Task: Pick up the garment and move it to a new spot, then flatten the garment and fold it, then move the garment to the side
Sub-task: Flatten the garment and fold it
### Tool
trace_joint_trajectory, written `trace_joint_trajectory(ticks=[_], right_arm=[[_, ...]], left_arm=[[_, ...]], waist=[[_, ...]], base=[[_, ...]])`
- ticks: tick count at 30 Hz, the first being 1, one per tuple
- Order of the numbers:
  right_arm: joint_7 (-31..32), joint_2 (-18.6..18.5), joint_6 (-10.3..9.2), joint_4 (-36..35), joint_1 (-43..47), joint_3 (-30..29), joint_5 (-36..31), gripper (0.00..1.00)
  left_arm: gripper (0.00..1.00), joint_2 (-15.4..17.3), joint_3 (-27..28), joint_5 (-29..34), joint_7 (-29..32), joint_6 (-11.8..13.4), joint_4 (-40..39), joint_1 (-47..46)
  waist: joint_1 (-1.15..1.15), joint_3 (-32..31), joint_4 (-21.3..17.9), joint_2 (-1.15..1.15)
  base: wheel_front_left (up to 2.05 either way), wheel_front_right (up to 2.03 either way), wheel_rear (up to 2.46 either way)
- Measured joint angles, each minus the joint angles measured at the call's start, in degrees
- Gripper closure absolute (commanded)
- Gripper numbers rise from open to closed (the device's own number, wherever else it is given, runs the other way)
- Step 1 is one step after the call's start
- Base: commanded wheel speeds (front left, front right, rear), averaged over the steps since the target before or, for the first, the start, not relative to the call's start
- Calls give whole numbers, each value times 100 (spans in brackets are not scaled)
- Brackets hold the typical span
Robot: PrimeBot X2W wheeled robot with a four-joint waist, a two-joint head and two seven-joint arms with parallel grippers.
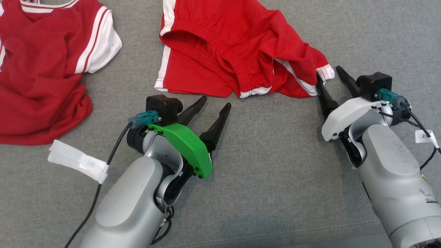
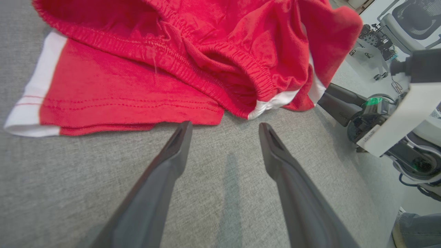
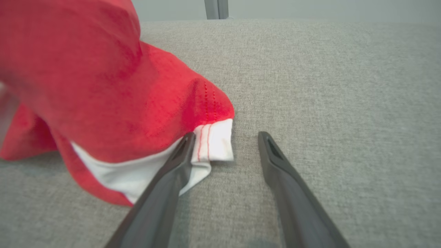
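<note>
Grey cloth surface (image 1: pixel 275 179): red shorts (image 1: pixel 220 51) just ahead of left gripper (image 1: pixel 216 102) and right gripper (image 1: pixel 329 71), red shirt (image 1: pixel 41 69) farther left.

Looks down on a tabletop (image 1: pixel 275 165) dressed in mid-grey woven cloth, fine-grained, matte and flat. Near the bottom of the head view, crossed by a stitched seam (image 1: pixel 310 230) in pale thread, rising slightly toward the right. Lit softly and evenly, with only faint, blurred shadows on the cloth. In the right wrist view, ends at a straight far edge, with a plain pale grey wall (image 3: pixel 327 8) behind and a grey metal post (image 3: pixel 216 7) upright before it. In the left wrist view, drops away at the right to a light floor (image 2: pixel 358 72), with a castered chair base (image 2: pixel 373 39) and, further off, a pale chair with dark padding (image 2: pixel 413 15).
</note>
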Motion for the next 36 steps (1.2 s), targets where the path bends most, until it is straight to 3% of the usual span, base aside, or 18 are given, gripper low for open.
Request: trace_joint_trajectory(ticks=[21, 36], right_arm=[[-141, 105, 47, 153, -343, 186, 122, 27], [-149, 177, 48, 53, -382, 241, 215, 25]], left_arm=[[0, 0, -621, -162, -118, 52, 70, -486], [0, 1, -761, -202, -313, 211, 464, -866]], waist=[[0, 286, -254, 0], [0, 394, -390, 0]], base=[[0, 0, 0], [0, 0, 0]])
